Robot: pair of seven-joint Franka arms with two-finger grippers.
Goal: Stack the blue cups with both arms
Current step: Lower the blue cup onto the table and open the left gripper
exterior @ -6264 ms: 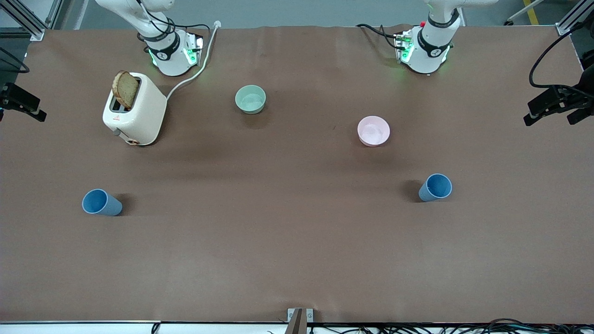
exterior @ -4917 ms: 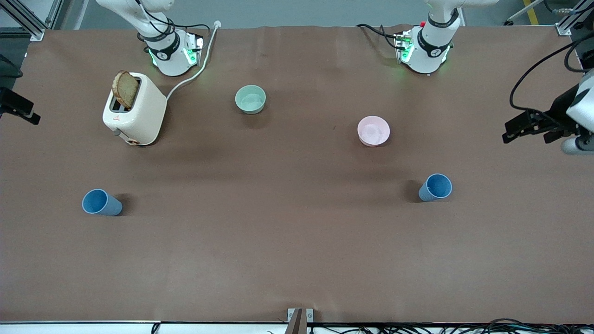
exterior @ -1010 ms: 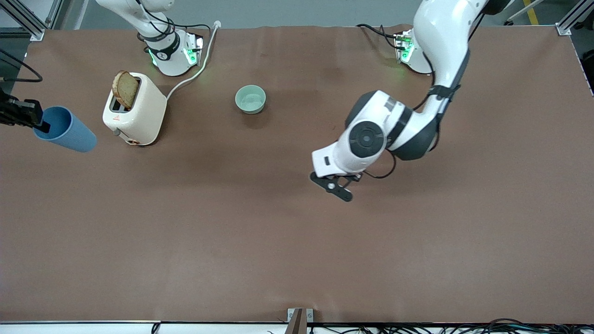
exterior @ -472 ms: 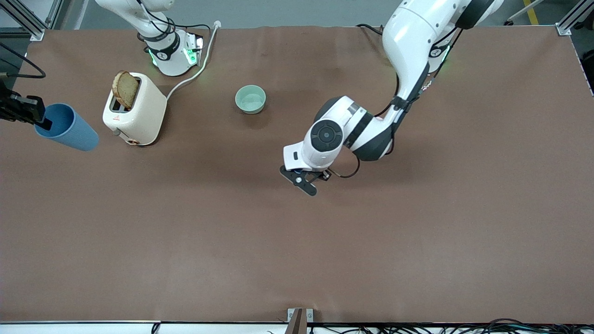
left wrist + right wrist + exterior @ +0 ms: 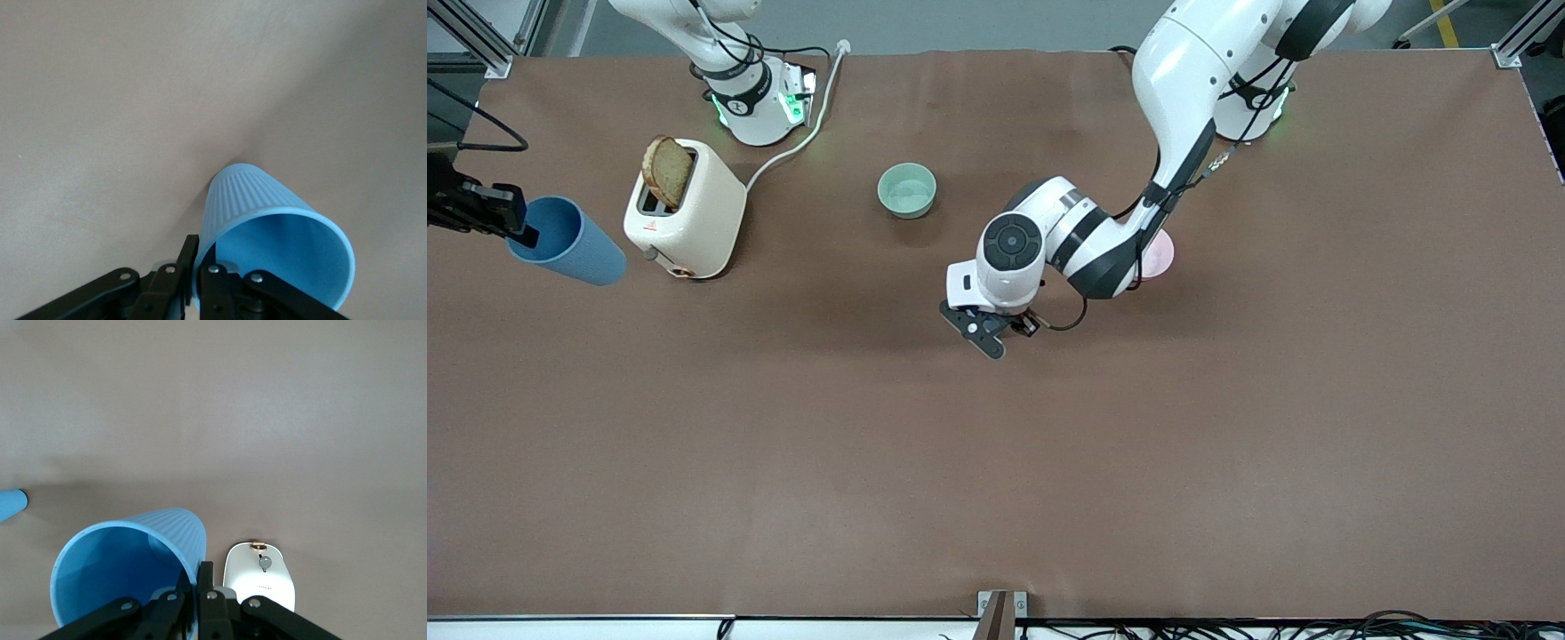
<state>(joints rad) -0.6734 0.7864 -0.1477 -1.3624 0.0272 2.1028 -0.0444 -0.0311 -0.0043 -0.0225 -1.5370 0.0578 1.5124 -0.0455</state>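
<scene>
Left gripper clamped one blue cup's rim, apparently above mid-desk | right gripper pinched second blue cup aloft beside toaster | Good stacking likely needed rims level, axes aligned, slow descent.

the left arm reaches from its base out over the middle of the tabletop, elbow bent; its black two-finger left gripper hangs there, jaws clamped on the rim of a ribbed blue plastic cup. the black two-finger right gripper, over the right arm's end of the tabletop, pinches another ribbed blue plastic cup by its rim.
</scene>
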